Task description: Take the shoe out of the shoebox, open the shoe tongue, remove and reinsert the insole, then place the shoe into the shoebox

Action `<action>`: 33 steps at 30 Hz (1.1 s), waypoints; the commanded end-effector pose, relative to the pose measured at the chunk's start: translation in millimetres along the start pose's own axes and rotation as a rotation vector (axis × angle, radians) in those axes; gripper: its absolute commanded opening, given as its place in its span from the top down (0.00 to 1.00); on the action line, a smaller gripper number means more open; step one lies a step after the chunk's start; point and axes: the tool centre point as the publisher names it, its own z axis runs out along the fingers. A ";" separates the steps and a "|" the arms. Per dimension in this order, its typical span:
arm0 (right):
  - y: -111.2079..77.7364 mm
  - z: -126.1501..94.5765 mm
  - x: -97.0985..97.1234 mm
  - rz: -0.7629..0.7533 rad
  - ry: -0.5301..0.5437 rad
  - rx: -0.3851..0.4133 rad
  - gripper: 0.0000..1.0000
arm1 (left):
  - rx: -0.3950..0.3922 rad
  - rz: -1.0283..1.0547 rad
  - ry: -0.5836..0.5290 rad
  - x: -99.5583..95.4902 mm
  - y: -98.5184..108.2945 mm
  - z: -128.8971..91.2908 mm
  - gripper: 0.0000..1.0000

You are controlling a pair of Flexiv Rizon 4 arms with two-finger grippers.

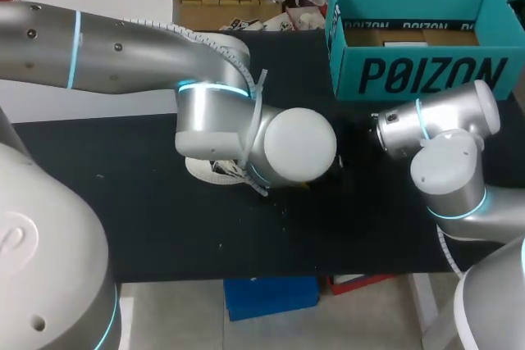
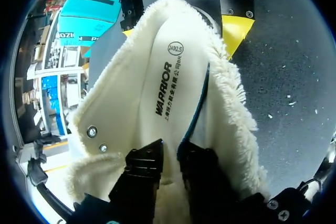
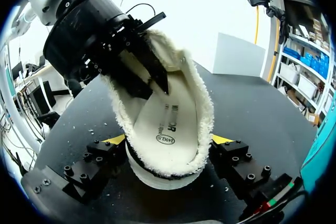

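The shoe (image 3: pixel 202 124) lies on the table (image 1: pixel 123 202), out of the shoebox (image 1: pixel 426 75) and well apart from it. Its length runs straight ahead from my right gripper (image 3: pixel 168 145), which clamps its sides. My left gripper (image 2: pixel 170 150) is inside, clenched on the insole (image 3: pixel 168 121) edge. Its tips are buried, and from overhead my left arm hides most of the shoe.

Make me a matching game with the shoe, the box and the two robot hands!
Things:
1. shoebox
2. shoe
3. left gripper
4. right gripper

Descriptions:
A. fluffy white lining
B. clamps the shoe from both sides
C. teal, open on top
D. pinches the insole inside the shoe

Pairs: 1-C, 2-A, 3-D, 4-B
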 end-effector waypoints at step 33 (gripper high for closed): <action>-4.7 0.4 -2.2 0.003 0.001 0.002 1.00 | 0.288 -0.016 0.364 -31.1 16.4 -38.6 1.00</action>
